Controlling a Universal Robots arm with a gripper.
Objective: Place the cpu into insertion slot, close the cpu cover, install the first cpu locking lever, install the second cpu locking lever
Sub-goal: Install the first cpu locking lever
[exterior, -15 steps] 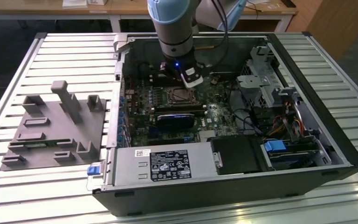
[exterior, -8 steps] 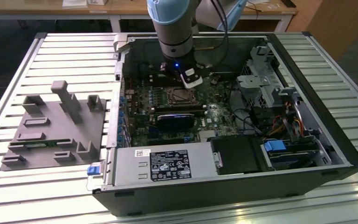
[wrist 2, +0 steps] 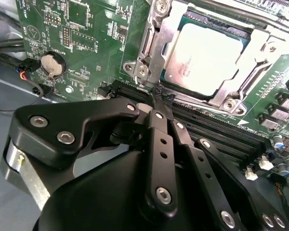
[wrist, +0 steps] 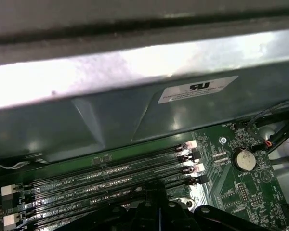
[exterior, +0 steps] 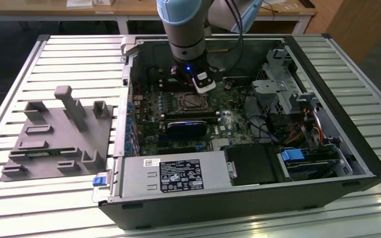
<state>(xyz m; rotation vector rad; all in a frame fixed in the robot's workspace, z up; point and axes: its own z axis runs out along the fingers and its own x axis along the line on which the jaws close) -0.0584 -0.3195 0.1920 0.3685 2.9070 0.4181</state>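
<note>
In the second wrist view the cpu (wrist 2: 207,55), a silvery square chip, lies flat in the insertion slot (exterior: 190,101) on the green board. The cpu cover (wrist 2: 156,48), a silver frame, lies down over the chip's edges. A thin metal lever rod (wrist 2: 143,43) runs along one side of the frame. My gripper (wrist 2: 161,96) is shut, its black fingertips together at the corner of the frame, between the socket and the memory slots (wrist 2: 207,127). I cannot tell whether the tips touch the lever. In the exterior view the gripper (exterior: 204,84) hangs just behind the socket, inside the open computer case.
The case walls (exterior: 125,74) close in the board. A drive cage with cables (exterior: 286,84) stands at the exterior view's right and a power supply (exterior: 170,173) at the front. A dark cooler block (exterior: 184,128) sits in front of the socket. A grey fixture (exterior: 58,134) lies on the slatted table.
</note>
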